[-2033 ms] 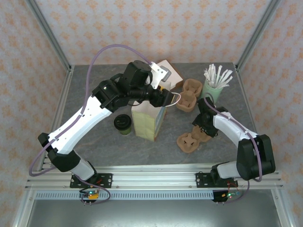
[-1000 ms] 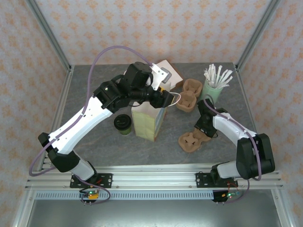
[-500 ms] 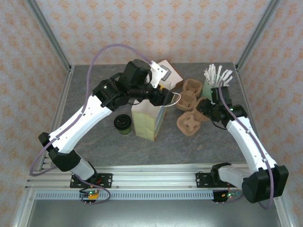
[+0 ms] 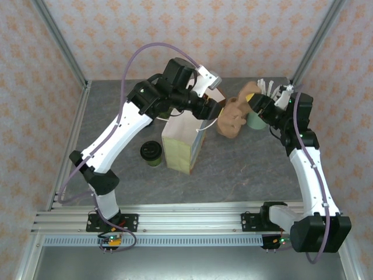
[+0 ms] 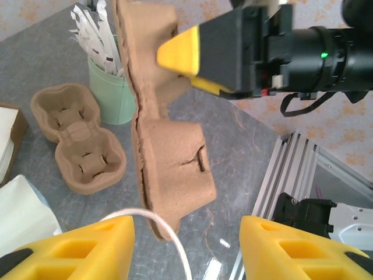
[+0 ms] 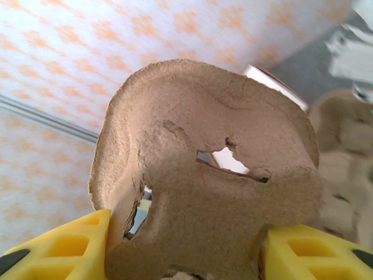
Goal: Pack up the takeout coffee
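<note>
The takeout coffee (image 4: 151,153) stands on the tabletop (image 4: 245,175) just beside the left face of the paper bag (image 4: 182,147), lid on, with neither claw on it. The right claw (image 6: 186,233) is clamped on one end of a pulp cup carrier (image 4: 232,119) and holds it in the air, tipped on edge, between the bag and a green cup of wrapped straws (image 5: 111,93). The left claw (image 5: 185,226) has its jaws apart at the bag's top; the white handle loop (image 5: 145,212) lies between them, pinched by neither.

The likely trouble is crowding. The carrier hangs close to the left claw and to the loop, so a careless swing could snag the cord and drag or topple the bag, which nothing holds firmly. Gripped at one end only, the carrier may pivot or slip in the jaws, and a swing back could catch the straws behind it. If the bag falls towards the coffee, the cup may go over too.

Hard to judge: the left arm covers the bag's mouth from above, so how wide it gapes I cannot tell. The right claw's far finger sits behind the carrier in the left wrist view, and the carrier's lower edge is cut off in the right wrist view. A second carrier (image 5: 78,137) lies on the tabletop by the green cup, its far side hidden in the top view
</note>
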Action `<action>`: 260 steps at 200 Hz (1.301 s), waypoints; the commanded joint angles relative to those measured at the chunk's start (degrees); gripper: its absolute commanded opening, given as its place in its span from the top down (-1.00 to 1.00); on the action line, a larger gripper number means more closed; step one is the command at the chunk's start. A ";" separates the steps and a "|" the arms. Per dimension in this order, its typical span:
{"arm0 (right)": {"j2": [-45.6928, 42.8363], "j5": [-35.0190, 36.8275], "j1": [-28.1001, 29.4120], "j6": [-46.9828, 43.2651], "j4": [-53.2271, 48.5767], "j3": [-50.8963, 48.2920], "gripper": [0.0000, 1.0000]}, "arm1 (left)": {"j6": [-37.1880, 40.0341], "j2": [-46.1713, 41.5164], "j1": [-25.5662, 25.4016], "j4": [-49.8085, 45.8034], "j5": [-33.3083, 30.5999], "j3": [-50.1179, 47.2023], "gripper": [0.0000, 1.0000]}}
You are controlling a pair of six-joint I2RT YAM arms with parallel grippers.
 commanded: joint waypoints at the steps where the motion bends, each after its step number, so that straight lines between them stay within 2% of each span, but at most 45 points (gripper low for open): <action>1: -0.50 -7.86 -1.62 1.89 14.44 -2.30 0.23 | 2.05 3.14 0.98 -4.82 4.10 5.48 0.00; 25: -0.57 -11.45 -3.48 1.92 20.06 -4.59 0.25 | 1.40 6.17 1.09 -5.21 8.00 7.69 0.04; 68: -1.78 -13.27 -6.11 2.73 26.56 -7.95 0.29 | 0.83 8.39 2.06 -5.82 8.42 8.68 0.14; 168: -2.96 -14.20 -6.18 0.37 24.45 -8.57 0.38 | 0.15 11.82 2.48 -6.29 9.22 11.35 0.30; 260: -3.53 -15.30 -6.22 2.10 24.88 -8.97 0.43 | 0.00 15.13 3.64 -7.09 9.80 14.03 0.40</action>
